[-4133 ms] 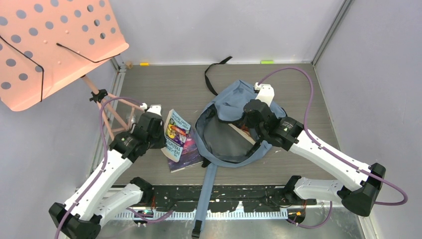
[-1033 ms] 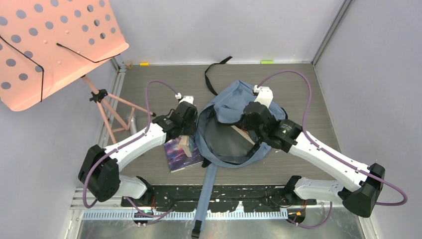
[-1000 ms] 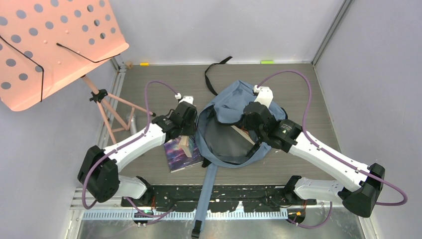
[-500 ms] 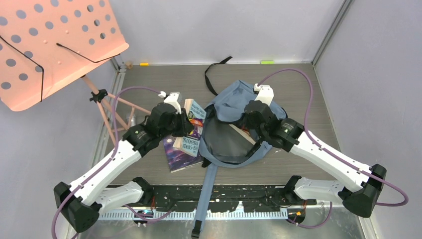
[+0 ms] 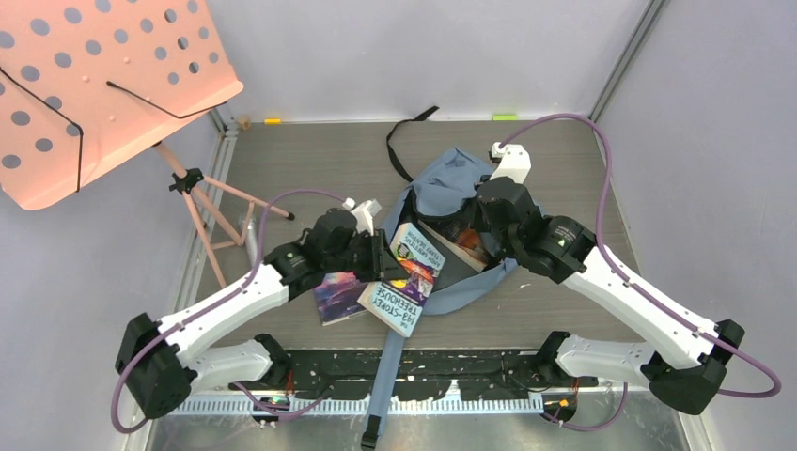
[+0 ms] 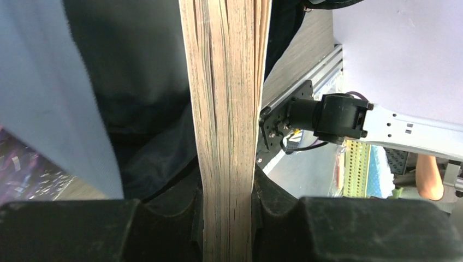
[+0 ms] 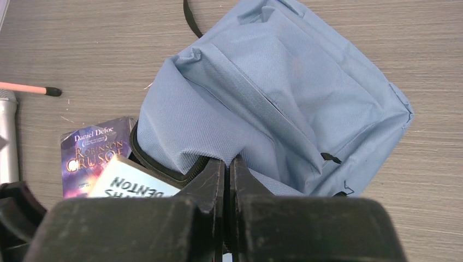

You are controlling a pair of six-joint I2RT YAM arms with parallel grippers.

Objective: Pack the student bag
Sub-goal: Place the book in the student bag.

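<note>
- Nearest my end, the student bag's [image 7: 284,98] long blue strap [image 5: 388,366] trails from its near side down toward the arm bases.
- Just left of the bag's near rim, a purple Robinson Crusoe book [image 7: 93,153] lies flat on the counter [image 5: 310,160] with nothing gripping it.
- The left pincer [image 6: 226,207] is clenched on the treehouse book [image 5: 406,280]. In its wrist view the two black fingers press either side of the page block, which runs straight away from them.
- This is the relation I steer by. The held book sits across the bag's near-left rim, with its long axis running from near-left to far-right. Its far end therefore points at the bag's dark open mouth [image 5: 453,268].
- The grip is on the side of the book turned away from the mouth, so the opening lies ahead and to the right of that pincer. I judge the left arm is the nearer one and has to finish the insertion.
- The right pincer [image 7: 226,169] is at the far-right side of the bag's mouth, closed tight. It looks pinched on the rim fabric by the zipper and seems to be holding the mouth up.
- Beyond the mouth, the rest of the bag slumps flat toward the far side, and a black webbing end [image 5: 402,141] curls off its far-left corner.
- Well left of the bag and farthest off stands a pink perforated music stand [image 5: 94,85].
- My worry is that the book's leading corner catches the zipper rim instead of clearing it.
</note>
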